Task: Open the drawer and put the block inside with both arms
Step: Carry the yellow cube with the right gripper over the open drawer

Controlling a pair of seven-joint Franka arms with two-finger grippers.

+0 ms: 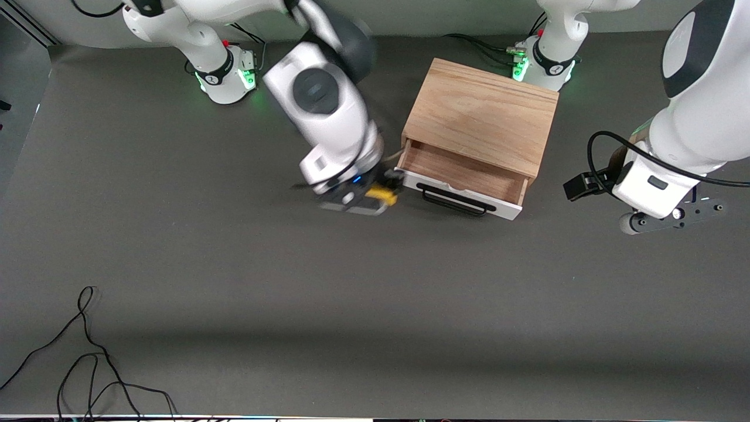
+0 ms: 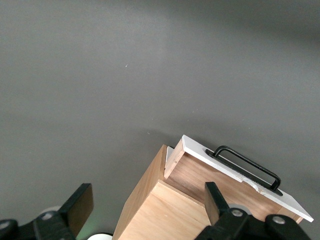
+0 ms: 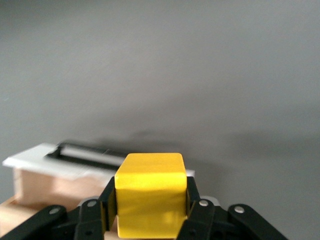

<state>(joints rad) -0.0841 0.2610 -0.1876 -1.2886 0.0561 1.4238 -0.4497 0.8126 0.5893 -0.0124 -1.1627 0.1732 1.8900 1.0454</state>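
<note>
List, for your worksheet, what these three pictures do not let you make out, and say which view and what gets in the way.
- Front view: the right gripper and block are smeared by motion.
- Front view: the drawer floor under the cabinet top is hidden.
- Front view: the left gripper fingers are hidden by its own wrist.
- Right wrist view: the block hides the space between the fingers.

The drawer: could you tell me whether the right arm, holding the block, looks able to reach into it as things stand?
Probably yes: the drawer stands open with nothing seen inside, and the right gripper, shut on the block, is beside its front corner.
</note>
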